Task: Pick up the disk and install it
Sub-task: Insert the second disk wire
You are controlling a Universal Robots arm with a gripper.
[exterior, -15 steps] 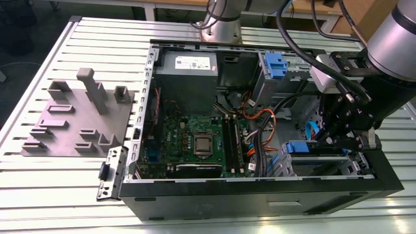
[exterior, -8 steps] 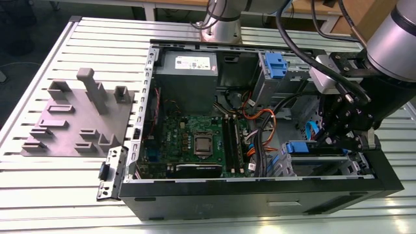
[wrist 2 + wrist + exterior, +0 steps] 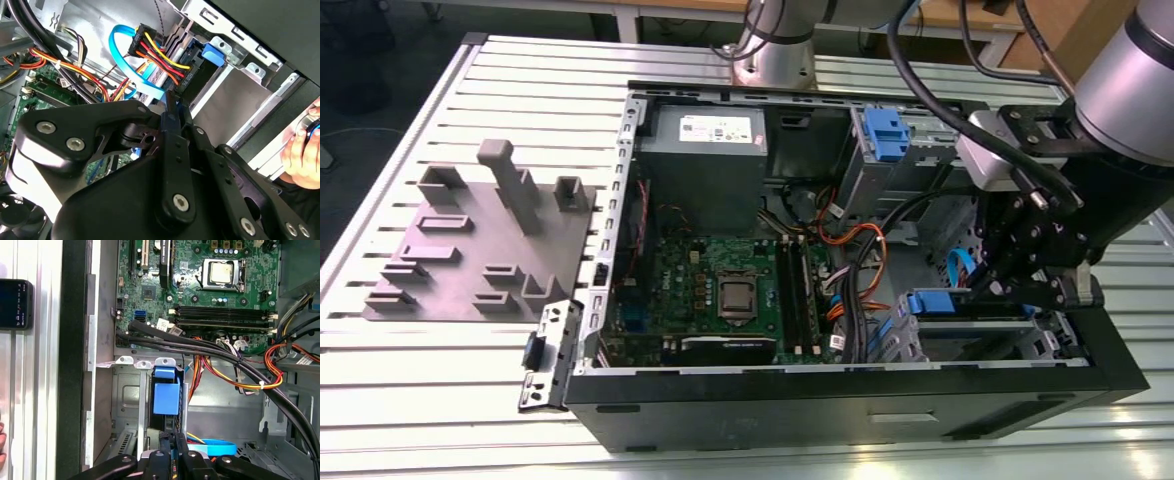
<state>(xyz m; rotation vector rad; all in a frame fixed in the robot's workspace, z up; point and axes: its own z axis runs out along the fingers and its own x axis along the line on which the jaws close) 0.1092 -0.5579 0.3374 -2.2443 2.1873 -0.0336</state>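
Looking at the black gripper [image 3: 172, 436], I see its jaws pressed together just beside the flat, bright-blue-framed disk [image 3: 166, 396], which stands in the grey metal drive bay [image 3: 127, 400] at a corner of the open black computer case [image 3: 854, 395].

A silver slotted table [image 3: 414, 400] is unevenly lit. Past its far edge lie dark floor [image 3: 520, 22], a pale bench leg [image 3: 626, 25] and a wooden board [image 3: 1074, 35].
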